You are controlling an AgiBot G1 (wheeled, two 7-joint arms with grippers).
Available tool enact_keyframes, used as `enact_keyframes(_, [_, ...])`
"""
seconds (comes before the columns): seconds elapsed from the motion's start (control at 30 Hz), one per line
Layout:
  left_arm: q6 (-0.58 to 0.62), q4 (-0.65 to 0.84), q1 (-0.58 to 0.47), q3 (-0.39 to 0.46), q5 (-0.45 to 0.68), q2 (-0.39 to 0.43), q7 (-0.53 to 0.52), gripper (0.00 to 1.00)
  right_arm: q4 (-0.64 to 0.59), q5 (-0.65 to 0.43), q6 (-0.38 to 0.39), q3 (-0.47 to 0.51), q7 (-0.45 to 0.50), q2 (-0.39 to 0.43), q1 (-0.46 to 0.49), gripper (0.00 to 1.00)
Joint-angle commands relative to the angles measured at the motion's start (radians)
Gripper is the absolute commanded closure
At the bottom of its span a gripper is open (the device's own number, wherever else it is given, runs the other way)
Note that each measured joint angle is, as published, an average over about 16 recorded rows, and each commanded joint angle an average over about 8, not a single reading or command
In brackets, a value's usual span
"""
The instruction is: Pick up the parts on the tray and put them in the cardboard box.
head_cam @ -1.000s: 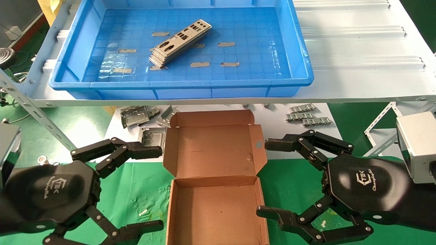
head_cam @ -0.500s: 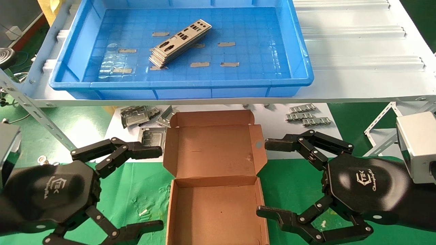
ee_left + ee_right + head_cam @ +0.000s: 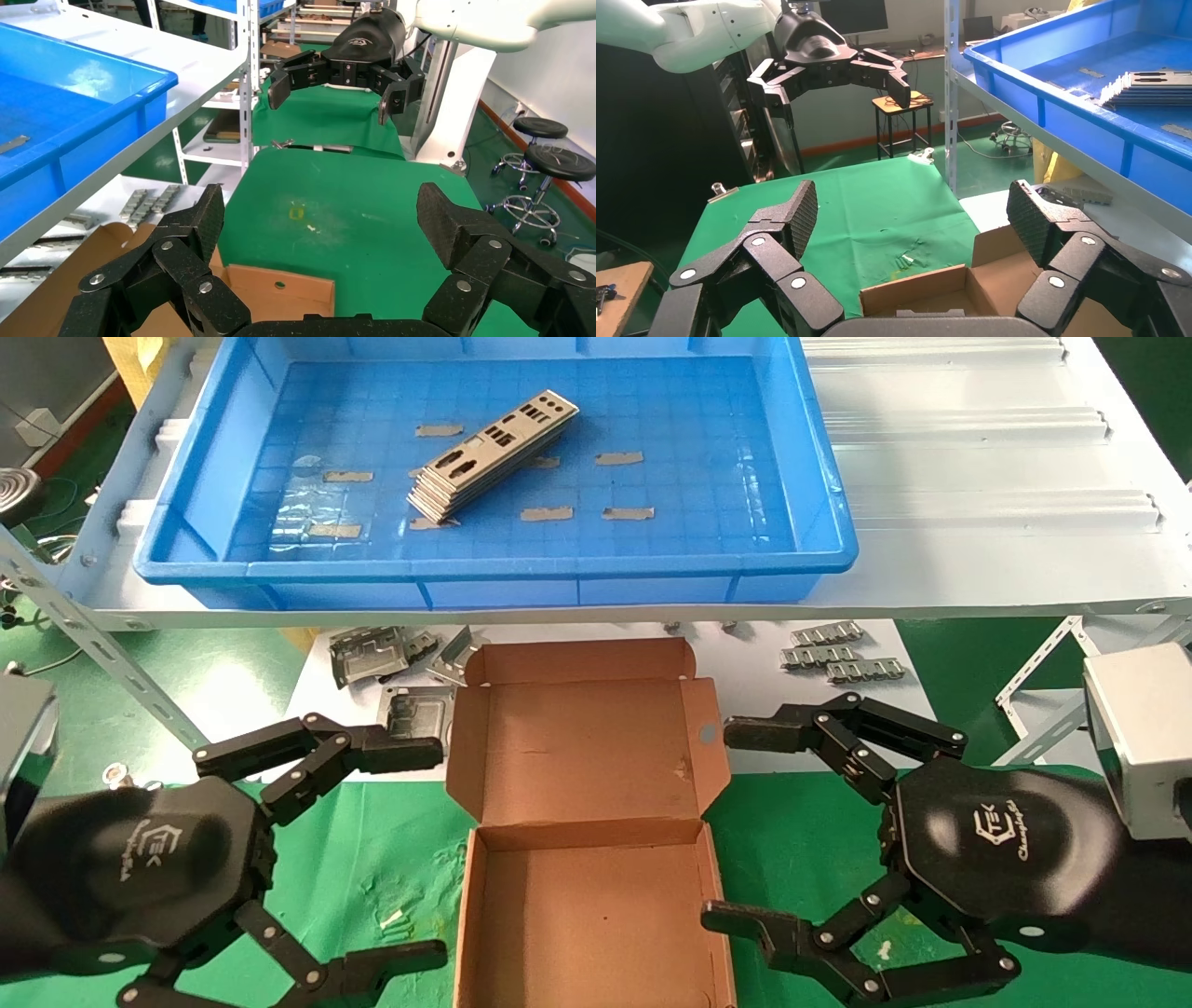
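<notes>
A stack of thin silver punched plates, the parts (image 3: 492, 453), lies tilted in the blue tray (image 3: 819, 537) on the raised shelf; it also shows in the right wrist view (image 3: 1151, 88). The open brown cardboard box (image 3: 587, 859) sits empty below the shelf, between both grippers, and shows in the left wrist view (image 3: 281, 298) and the right wrist view (image 3: 933, 295). My left gripper (image 3: 424, 850) is open and empty at the box's left. My right gripper (image 3: 731, 826) is open and empty at the box's right.
Dark bent brackets (image 3: 372, 654) lie on the white sheet left of the box lid. Ribbed grey strips (image 3: 838, 654) lie to its right. The shelf's front edge (image 3: 596, 614) overhangs the box lid. A green cloth (image 3: 372, 859) covers the table.
</notes>
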Motion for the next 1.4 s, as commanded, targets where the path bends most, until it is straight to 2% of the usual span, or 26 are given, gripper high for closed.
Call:
enact_keyframes(0.03, [0.000, 0.000, 0.000, 0.000, 0.000, 0.000, 0.000, 0.00, 0.000, 0.000, 0.000, 0.000, 0.000, 0.000, 0.000, 0.00])
enact_keyframes(1.4, [0.000, 0.000, 0.000, 0.000, 0.000, 0.000, 0.000, 0.00, 0.000, 0.000, 0.000, 0.000, 0.000, 0.000, 0.000, 0.00])
